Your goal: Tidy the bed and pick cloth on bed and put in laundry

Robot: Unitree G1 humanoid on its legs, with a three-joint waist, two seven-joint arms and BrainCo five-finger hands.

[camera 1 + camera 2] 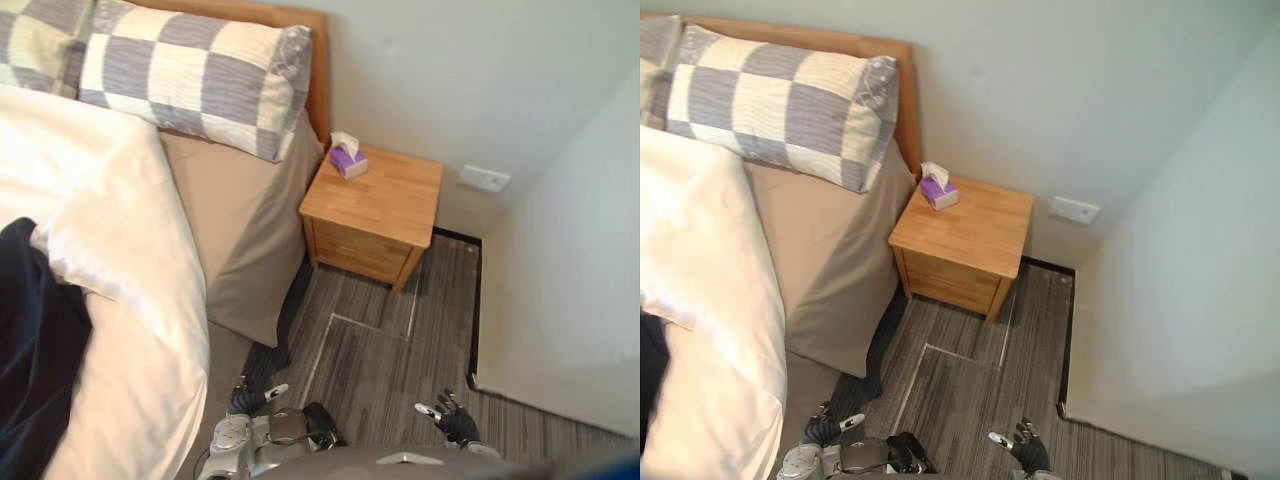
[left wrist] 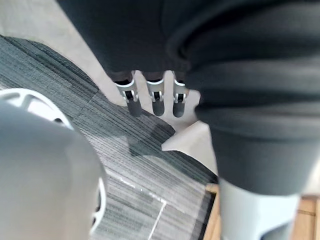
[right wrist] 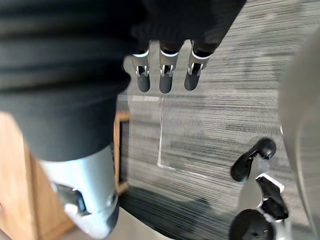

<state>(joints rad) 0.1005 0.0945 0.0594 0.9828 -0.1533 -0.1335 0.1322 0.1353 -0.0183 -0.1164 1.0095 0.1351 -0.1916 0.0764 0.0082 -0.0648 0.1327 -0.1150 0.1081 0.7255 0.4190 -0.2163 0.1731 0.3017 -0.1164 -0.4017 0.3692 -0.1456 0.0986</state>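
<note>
Left eye view, dark cloth (image 1: 32,345) lying on bed (image 1: 240,225)

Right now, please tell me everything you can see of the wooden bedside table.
The bedside table is a cabinet of light brown wood, with a flat square top and what look like drawer fronts below. It stands upright on the grey striped floor, close beside the bed. A purple tissue box sits on its top, at the corner nearest the headboard.

Straight-fingered right robot hand (image 3: 165,80) — above striped floor (image 3: 225,125).
</note>
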